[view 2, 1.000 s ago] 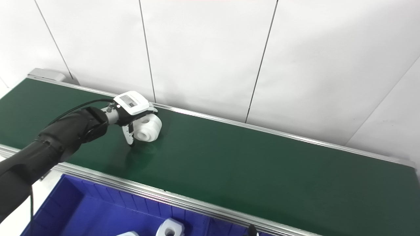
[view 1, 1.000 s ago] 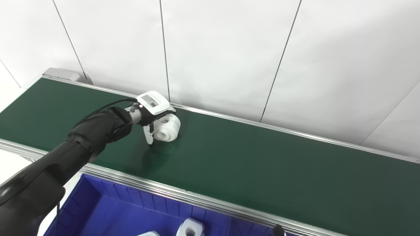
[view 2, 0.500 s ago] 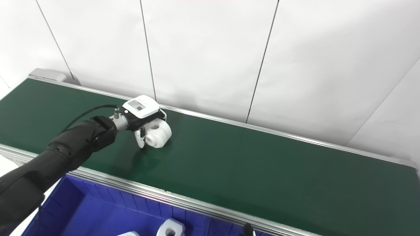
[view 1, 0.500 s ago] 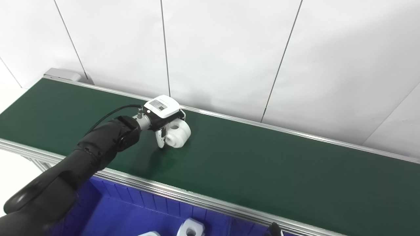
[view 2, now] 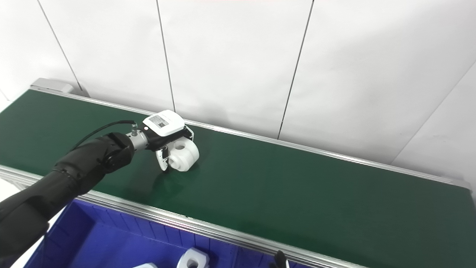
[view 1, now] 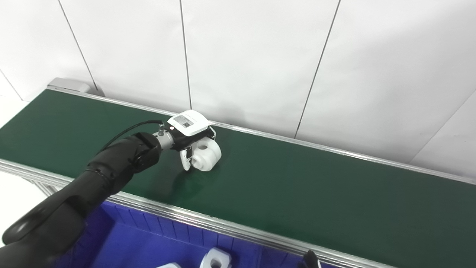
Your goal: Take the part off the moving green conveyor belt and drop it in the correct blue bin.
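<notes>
The left hand (view 1: 189,136), fingers closed around the white part (view 1: 205,155), has tracked rightward along the belt (view 1: 297,186).

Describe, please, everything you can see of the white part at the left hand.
The part is a chunky, rounded piece of matte white material, plastic by its look, with a round hole in its upper face and a stepped round boss facing the camera. It is seen against the green belt, nearer the far rail. The left hand wraps it from above and from its left, one finger down beside it; whether it is lifted off the belt cannot be told.
</notes>
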Robot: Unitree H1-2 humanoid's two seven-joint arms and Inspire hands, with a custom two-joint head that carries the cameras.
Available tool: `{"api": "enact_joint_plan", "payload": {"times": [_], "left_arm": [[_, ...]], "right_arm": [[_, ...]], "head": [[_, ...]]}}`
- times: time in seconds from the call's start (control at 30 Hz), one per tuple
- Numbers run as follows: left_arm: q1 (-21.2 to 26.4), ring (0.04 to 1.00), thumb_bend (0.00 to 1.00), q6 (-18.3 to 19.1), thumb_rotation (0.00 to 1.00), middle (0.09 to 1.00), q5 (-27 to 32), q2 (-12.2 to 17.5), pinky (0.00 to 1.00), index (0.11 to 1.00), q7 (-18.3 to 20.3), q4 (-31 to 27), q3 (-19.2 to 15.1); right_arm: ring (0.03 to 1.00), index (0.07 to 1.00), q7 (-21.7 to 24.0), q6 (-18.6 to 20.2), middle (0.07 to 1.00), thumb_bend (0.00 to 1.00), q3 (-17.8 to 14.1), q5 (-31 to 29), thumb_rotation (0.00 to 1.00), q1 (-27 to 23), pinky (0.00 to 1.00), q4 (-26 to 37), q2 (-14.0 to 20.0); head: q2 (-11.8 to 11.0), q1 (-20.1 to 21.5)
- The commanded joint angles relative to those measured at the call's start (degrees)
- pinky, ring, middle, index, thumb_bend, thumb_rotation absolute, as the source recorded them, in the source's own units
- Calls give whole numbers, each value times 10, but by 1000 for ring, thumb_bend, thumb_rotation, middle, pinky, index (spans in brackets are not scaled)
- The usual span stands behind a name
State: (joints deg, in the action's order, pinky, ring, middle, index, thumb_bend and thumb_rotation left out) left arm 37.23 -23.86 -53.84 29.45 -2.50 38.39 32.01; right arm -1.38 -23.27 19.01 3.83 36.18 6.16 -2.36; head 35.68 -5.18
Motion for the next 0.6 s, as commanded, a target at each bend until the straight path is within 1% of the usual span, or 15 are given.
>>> {"api": "enact_joint_plan", "payload": {"times": [0.0, 0.03, 0.07, 0.1, 0.13, 0.17, 0.2, 0.23, 0.27, 0.33, 0.37, 0.4, 0.47, 0.5, 0.57], "left_arm": [[9, 455, 523, -18, 0, 479, 33, 33, 368, 498, -9, -55, -29], [-1, 423, 521, -20, 0, 461, 49, 42, 343, 511, 3, -89, -42], [-16, 420, 521, -10, 0, 459, 68, 53, 340, 512, 25, -136, -59], [-31, 434, 521, -3, 0, 464, 84, 62, 355, 510, 41, -180, -74], [-44, 448, 522, 3, 0, 472, 97, 68, 371, 504, 56, -215, -87], [-59, 456, 522, 13, 0, 479, 112, 78, 379, 499, 77, -260, -100], [-70, 461, 522, 19, 0, 482, 122, 83, 380, 496, 93, -290, -110], [-88, 463, 522, 16, 0, 484, 139, 93, 381, 495, 105, -330, -122], [-100, 373, 517, 13, 0, 429, 150, 99, 313, 511, 114, -356, -132], [-142, 324, 516, 12, 0, 410, 165, 114, 271, 519, 123, -422, -158], [-163, 323, 516, 18, 0, 410, 169, 119, 270, 519, 129, -454, -174], [-180, 342, 518, 26, 0, 421, 170, 123, 285, 518, 135, -481, -188], [-214, 321, 518, 43, 0, 414, 179, 129, 270, 517, 149, -529, -219], [-225, 316, 517, 48, 0, 413, 182, 130, 262, 518, 156, -543, -230], [-260, 320, 517, 57, 0, 417, 204, 137, 258, 521, 173, -581, -257]], "right_arm": [[966, 986, 9, 1, 983, 853, 5, -5, 1000, 4, 1000, 22, -6], [968, 988, 9, 3, 985, 850, 4, -7, 1000, 4, 1000, 24, -5], [969, 988, 10, 5, 986, 849, 4, -9, 1000, 4, 1000, 26, -4], [970, 989, 10, 7, 986, 843, 3, -10, 1000, 4, 1000, 29, -2], [972, 990, 9, 8, 987, 836, 2, -9, 1000, 4, 1000, 30, -2], [974, 991, 9, 13, 988, 835, 1, -8, 1000, 4, 1000, 35, -1], [978, 995, 9, 17, 991, 846, 1, -8, 1000, 4, 1000, 38, 0], [980, 996, 10, 22, 993, 852, 1, -10, 1000, 4, 1000, 43, 2], [989, 999, 12, 26, 998, 843, 1, -12, 1000, 4, 1000, 47, 4], [996, 1000, 16, 35, 1000, 827, 0, -19, 1000, 6, 1000, 57, 8], [996, 1000, 18, 40, 1000, 825, 0, -23, 1000, 8, 1000, 62, 9], [998, 1000, 20, 44, 1000, 815, 0, -28, 1000, 8, 1000, 67, 11], [1000, 1000, 23, 48, 1000, 794, 1, -37, 1000, 10, 1000, 75, 14], [1000, 1000, 24, 48, 1000, 785, 1, -40, 1000, 10, 1000, 77, 14], [1000, 1000, 24, 52, 1000, 779, 2, -43, 1000, 14, 1000, 83, 14]], "head": [[6, -10], [9, -15], [11, -20], [13, -29], [13, -29], [19, -38], [19, -38], [25, -48], [26, -50], [38, -62], [42, -67], [51, -75], [57, -80], [57, -80], [59, -85]]}}
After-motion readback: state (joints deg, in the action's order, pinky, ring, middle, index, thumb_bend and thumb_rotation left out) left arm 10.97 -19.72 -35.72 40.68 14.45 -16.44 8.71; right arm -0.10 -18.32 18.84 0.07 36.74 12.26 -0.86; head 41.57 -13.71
